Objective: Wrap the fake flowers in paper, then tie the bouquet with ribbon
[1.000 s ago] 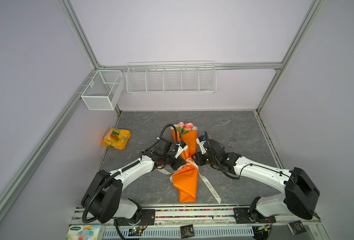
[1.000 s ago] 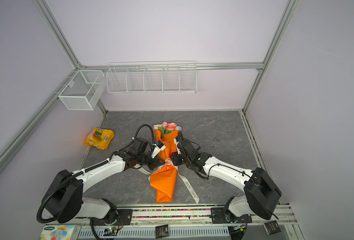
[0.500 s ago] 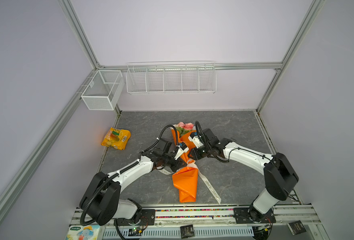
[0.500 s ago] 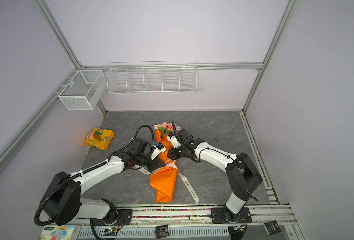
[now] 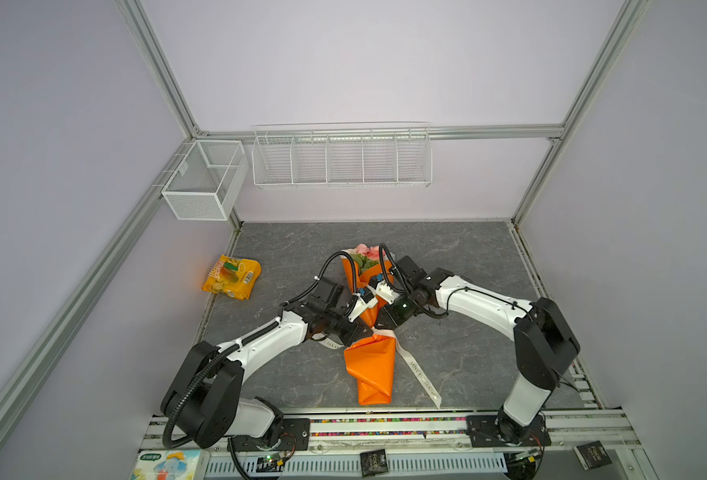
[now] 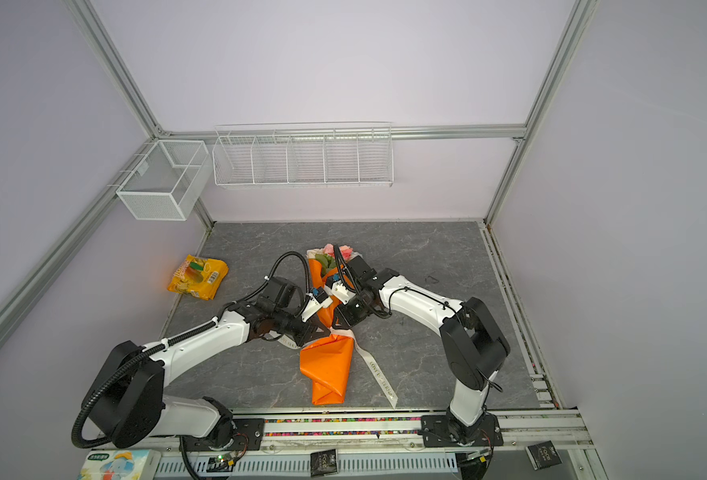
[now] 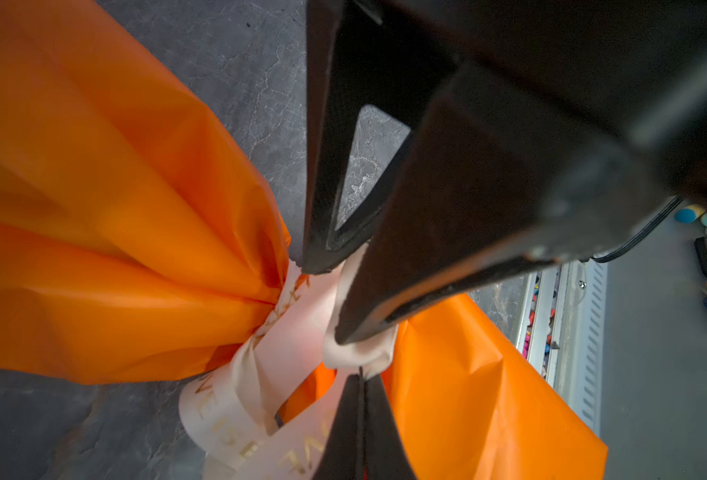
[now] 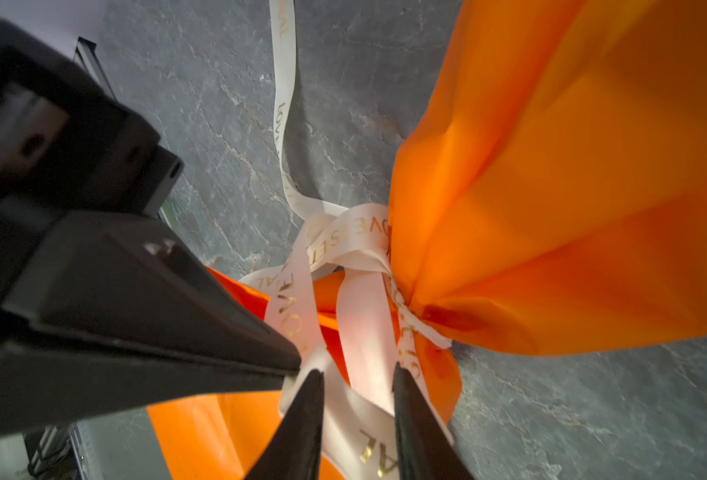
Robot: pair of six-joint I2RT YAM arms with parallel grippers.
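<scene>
Crowded bouquet [image 5: 370,365]
The left gripper [image 7: 360,376] pinches the ribbon [image 8: 364,316], right gripper [image 8: 358,372] gapes astride it; snack bag [image 5: 231,277] at counter's [image 5: 447,257] left edge.

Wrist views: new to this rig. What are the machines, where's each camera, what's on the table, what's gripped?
Two robot arms, left arm and right arm, stand on a rail at the table's front edge. The two top views come from two cameras overhead; each wrist view is shot from that arm's wrist. On the table lie the bouquet of fake flowers in orange paper, a cream ribbon wound round its waist, and a yellow snack bag. The left gripper is shut on a fold of ribbon. The right gripper's jaws stand apart astride another strand.
</scene>
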